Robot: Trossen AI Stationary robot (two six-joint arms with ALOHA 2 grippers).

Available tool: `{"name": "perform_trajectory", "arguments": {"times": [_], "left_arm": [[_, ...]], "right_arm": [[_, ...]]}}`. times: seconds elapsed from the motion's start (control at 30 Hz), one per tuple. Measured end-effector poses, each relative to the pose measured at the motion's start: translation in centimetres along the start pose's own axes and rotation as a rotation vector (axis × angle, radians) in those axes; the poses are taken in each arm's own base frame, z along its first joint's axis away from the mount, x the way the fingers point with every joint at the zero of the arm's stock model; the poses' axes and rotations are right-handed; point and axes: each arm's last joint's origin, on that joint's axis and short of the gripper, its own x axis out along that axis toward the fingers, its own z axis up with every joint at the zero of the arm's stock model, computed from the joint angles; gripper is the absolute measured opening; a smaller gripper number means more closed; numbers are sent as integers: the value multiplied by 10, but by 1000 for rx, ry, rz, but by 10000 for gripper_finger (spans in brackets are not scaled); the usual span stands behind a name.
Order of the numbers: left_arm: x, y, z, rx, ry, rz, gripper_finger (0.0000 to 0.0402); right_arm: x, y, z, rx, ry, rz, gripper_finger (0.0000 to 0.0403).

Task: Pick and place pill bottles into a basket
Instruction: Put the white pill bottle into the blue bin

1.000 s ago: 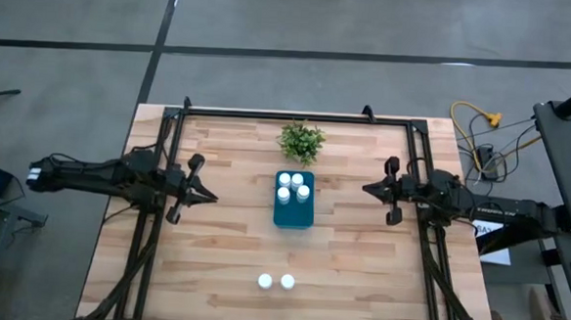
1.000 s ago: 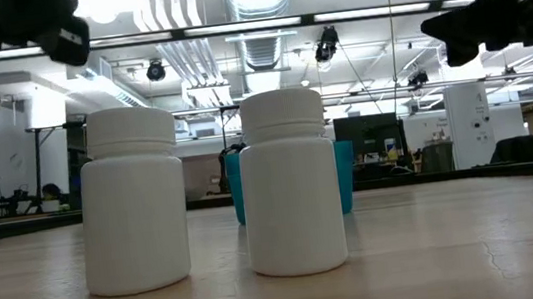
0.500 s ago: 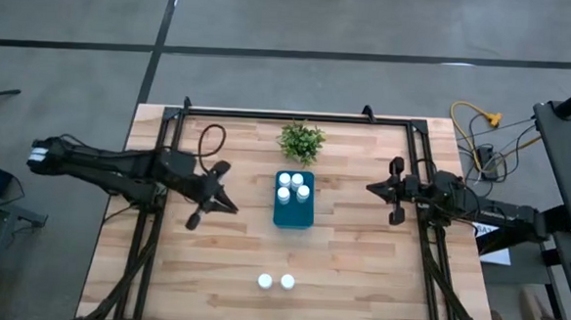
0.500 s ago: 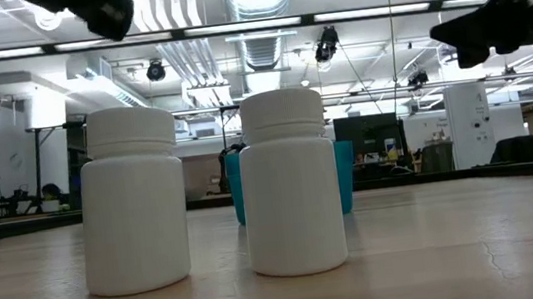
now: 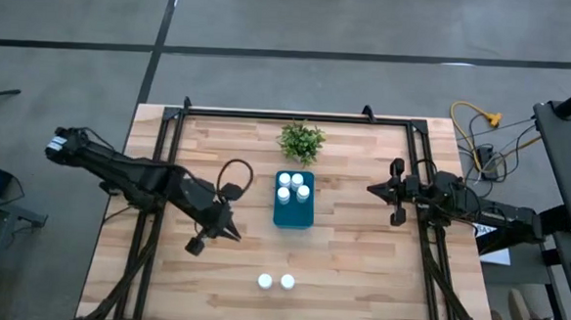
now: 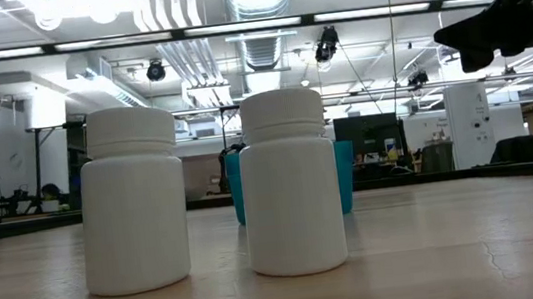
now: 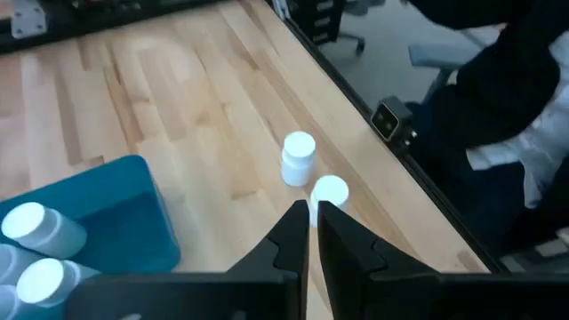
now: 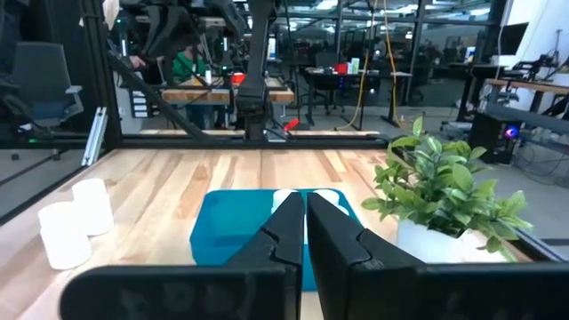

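High view: left pincer [image 5: 235,234], fingers closed and empty, stood over the pale wooden slatted counter [image 5: 348,271]. Teal-blue rectangular plastic basket [image 5: 293,214] lay just beyond its tip, toward the counter's middle, holding four small white cylindrical pill bottles [image 5: 293,187]. Two more white pill bottles [image 5: 275,281] stood side by side past the pincer, near the counter's front edge. Right pincer [image 5: 370,189], closed and empty, waited on the basket's far side. Small green leafy potted plant [image 5: 301,140] stood beside the basket's rear end.

Low view: two bottles [image 6: 290,182] upright in front, basket [image 6: 345,173] behind them.

Left wrist view: closed fingers [image 7: 292,238] pointed at the loose pair [image 7: 299,157]; basket [image 7: 124,213] off to one side.

Right wrist view: closed fingers [image 8: 289,233] faced the basket [image 8: 231,231], plant [image 8: 440,191] adjacent.
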Motion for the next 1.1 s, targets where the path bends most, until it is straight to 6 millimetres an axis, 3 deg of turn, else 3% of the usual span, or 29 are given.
{"name": "perform_trajectory", "arguments": {"times": [0.43,0.87,1.1], "left_arm": [[48,2,27,-35,172,-21,25],[59,4,30,-49,228,-31,198],[96,9,19,-109,338,11,230]], "right_arm": [[0,0,0,17,5,7,9],[0,0,-2,45,18,7,9],[0,0,-3,47,27,7,9]]}}
